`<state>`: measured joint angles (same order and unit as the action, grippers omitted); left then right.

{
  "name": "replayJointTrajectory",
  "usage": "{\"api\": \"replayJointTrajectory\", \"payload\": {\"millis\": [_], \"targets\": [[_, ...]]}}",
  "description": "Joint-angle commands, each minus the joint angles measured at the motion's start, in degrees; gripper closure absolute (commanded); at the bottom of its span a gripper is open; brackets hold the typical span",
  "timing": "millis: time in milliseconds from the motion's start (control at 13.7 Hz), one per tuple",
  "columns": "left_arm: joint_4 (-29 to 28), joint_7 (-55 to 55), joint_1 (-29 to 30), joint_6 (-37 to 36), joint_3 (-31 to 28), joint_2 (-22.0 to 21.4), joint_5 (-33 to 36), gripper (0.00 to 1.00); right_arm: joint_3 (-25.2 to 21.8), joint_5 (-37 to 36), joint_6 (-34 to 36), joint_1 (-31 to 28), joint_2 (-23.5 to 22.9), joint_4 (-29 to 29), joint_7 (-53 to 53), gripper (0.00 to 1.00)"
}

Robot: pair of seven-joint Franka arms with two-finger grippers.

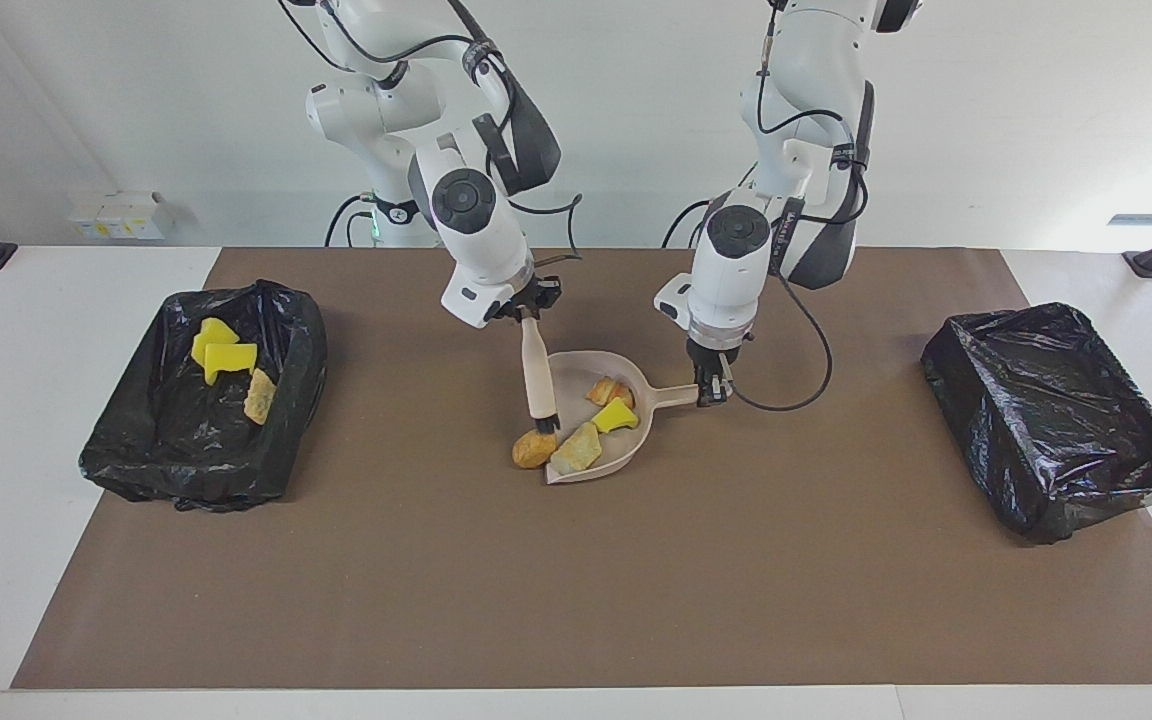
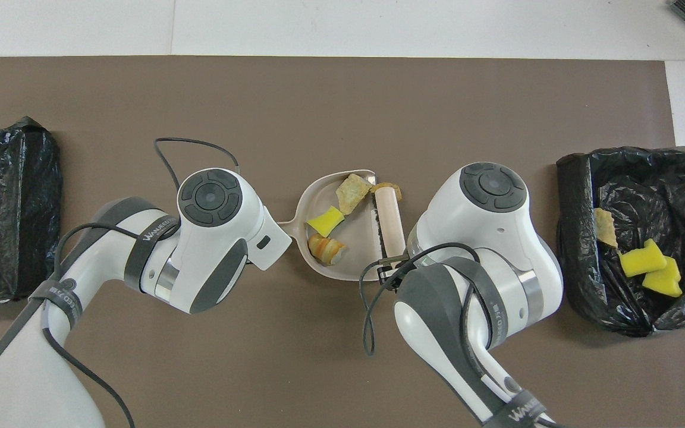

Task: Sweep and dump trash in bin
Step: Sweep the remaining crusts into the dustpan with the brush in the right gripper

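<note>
While three small pieces of trash, a yellow sponge chunk (image 1: 616, 414), a golden-brown croissant-like bit (image 1: 608, 391) and a pale crusty bread piece (image 1: 577, 449), are lying inside the beige plastic dustpan (image 1: 636, 440), a fourth golden-brown bread roll (image 1: 534, 450) is sitting on the brown table mat (image 1: 576, 600) just outside the pan's open lip, touching the bread piece. The black bristles of the cream-handled hand brush (image 1: 539, 375) are pressing against this roll at the lip, with the brush hanging tilted from the right gripper (image 1: 528, 310), whose fingers are clamping tight on the top of the handle over the pan's edge. The left gripper (image 1: 708, 390) is pinching the end of the dustpan's short handle, its fingers closing narrowly on it, and the pan is resting on the mat. Toward the right arm's end of the table, a black-bag-lined bin (image 1: 136, 440) is holding two yellow sponge chunks (image 1: 221, 352) and a bread bit (image 1: 259, 397). Toward the left arm's end, a second black-lined bin (image 1: 1056, 420) is standing, well apart from the dustpan.
</note>
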<state>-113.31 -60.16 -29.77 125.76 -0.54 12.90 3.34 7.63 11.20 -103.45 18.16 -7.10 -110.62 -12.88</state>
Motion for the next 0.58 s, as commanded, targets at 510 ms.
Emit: {"api": "replayJointTrajectory", "payload": {"millis": [510], "targets": [[-2.7,-0.2,0.1,-2.4,-1.0,-1.7,1.1,1.0,0.7,-10.2,-5.0,-7.6,-4.3,1.2,14.0,1.0]]}}
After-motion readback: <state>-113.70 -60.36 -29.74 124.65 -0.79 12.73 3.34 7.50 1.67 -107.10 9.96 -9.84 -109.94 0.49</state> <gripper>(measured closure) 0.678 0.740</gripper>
